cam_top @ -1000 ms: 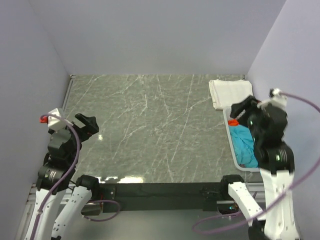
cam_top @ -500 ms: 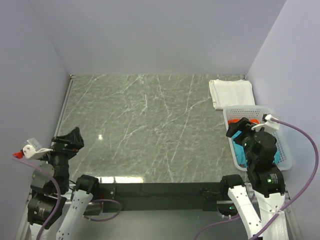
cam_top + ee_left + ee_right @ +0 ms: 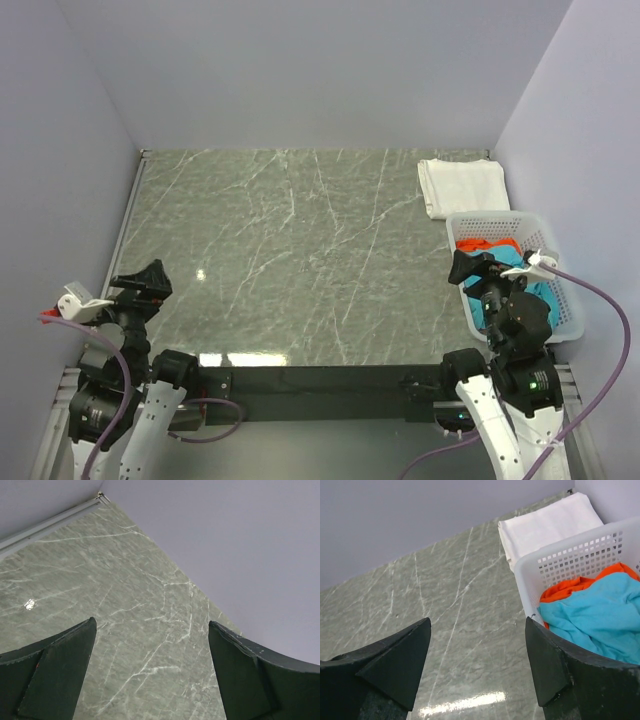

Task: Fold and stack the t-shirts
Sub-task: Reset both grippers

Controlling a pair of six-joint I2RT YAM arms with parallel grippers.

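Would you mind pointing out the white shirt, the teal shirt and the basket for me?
White shirt (image 3: pixel 462 188): top view, middle of the folded cloth.
Teal shirt (image 3: pixel 595 620): right wrist view, middle of the bunched cloth.
Basket (image 3: pixel 580 555): right wrist view, its far mesh wall.

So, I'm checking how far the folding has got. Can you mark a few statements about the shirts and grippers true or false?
1. The white shirt lies folded on the table, at the far side of the basket. True.
2. The teal shirt is spread flat on the table. False: it lies crumpled in the basket with the orange shirt.
3. The right gripper is shut on the orange shirt. False: its jaws stand open and hold nothing.
4. The left gripper is open and empty above bare table. True.
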